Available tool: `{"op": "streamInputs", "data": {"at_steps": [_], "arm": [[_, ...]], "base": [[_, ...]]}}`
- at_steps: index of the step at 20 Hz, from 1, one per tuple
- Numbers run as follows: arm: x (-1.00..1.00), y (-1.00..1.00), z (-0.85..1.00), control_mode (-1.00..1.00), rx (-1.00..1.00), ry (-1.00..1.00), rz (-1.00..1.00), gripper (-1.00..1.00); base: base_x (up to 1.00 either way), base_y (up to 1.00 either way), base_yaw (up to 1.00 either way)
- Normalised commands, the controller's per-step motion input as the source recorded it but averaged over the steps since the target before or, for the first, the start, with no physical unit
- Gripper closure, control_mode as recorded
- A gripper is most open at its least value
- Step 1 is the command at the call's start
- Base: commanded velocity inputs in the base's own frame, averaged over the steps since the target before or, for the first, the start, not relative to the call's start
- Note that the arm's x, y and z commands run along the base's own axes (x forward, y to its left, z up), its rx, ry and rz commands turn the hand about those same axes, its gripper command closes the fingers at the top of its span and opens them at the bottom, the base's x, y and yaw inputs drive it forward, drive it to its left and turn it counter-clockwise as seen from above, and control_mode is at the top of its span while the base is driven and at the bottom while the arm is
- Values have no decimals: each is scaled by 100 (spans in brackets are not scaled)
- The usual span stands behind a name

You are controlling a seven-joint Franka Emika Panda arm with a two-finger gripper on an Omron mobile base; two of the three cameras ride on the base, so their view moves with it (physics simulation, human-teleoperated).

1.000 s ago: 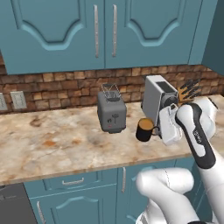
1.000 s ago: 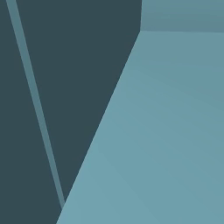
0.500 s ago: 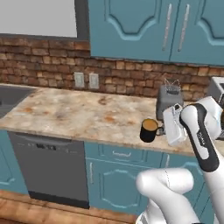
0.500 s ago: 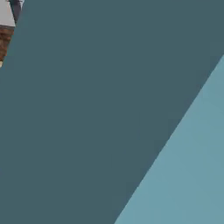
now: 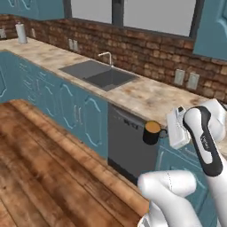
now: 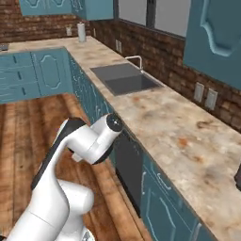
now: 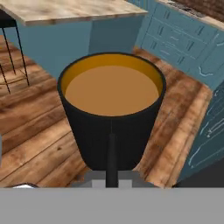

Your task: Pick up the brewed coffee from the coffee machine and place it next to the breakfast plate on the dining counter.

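The brewed coffee, a small black mug [image 5: 152, 132] topped with light brown liquid, hangs in the air in front of the teal cabinets, off the worktop. My gripper [image 5: 165, 133] is shut on its handle side. In the hand view the mug [image 7: 111, 109] stands upright and close, with my gripper [image 7: 111, 174] clamped at its near side. Beyond it, at the top of that view, lies the edge of the dining counter [image 7: 65, 11], a beige marble slab on a teal body. The coffee machine and the breakfast plate are out of view.
A marble worktop [image 5: 146, 95] with a sink [image 5: 98, 74] and faucet runs along the brick wall over teal cabinets and a dark dishwasher [image 5: 126, 142]. Wooden floor [image 5: 40, 168] spreads to the left. Dark stool legs [image 7: 13, 52] stand by the dining counter.
The base has turned, so the whole scene has shifted: the toaster and coffee machine have left the view, and the sink and floor have come in. The mug stays in my gripper.
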Motion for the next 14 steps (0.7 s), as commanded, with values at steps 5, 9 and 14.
{"op": "streamInputs", "data": {"at_steps": [5, 9, 14], "arm": [[0, 0, 0, 100, 0, 0, 0, 100], [0, 0, 0, 100, 0, 0, 0, 100], [0, 0, 0, 100, 0, 0, 0, 100]], "base": [[32, 2, 82], [27, 0, 84], [28, 13, 81]]}}
